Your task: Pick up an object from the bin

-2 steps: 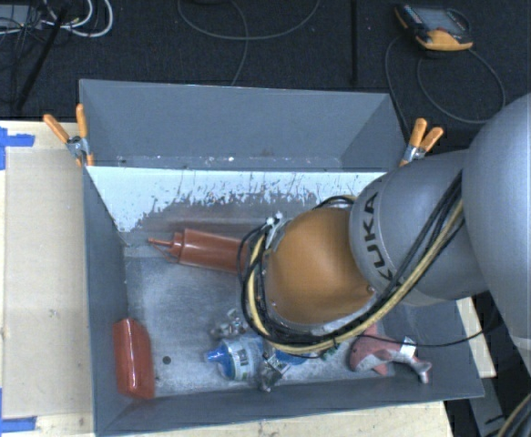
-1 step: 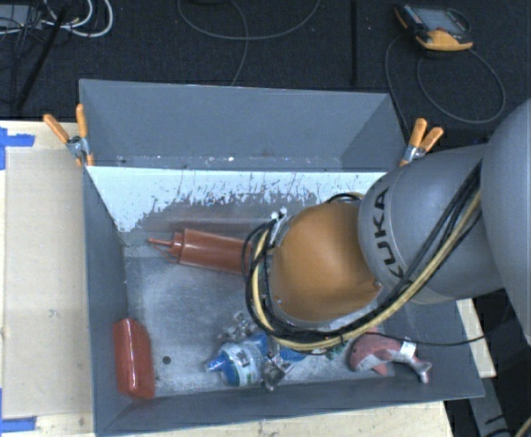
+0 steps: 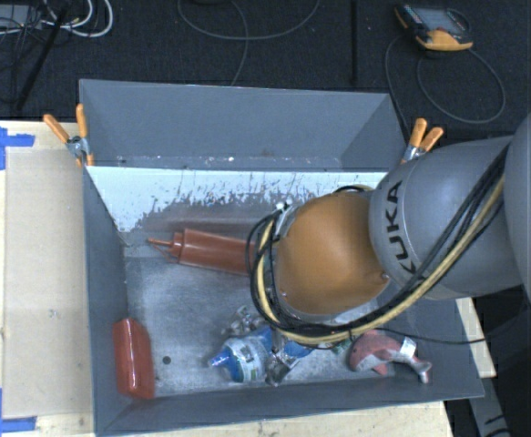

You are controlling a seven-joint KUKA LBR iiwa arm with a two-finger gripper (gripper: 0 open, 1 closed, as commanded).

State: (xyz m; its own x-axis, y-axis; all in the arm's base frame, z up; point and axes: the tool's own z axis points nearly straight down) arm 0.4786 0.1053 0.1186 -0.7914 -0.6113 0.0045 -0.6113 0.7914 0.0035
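Note:
My gripper is low in the bin's front middle, mostly hidden under the arm's orange cover. Right at it lies a small blue and white thing, perhaps a little bottle, partly covered by the gripper's metal parts. Whether the gripper has hold of it I cannot tell. A reddish-brown squeeze bottle lies on its side just behind, nozzle pointing left, its base hidden under the cover. A pink and red thing with a grey metal end lies to the gripper's right, by the front wall.
A red cylinder lies along the left wall at the bin's front left corner. The arm with its cables covers the bin's right half. Bare floor lies between the cylinder and the gripper.

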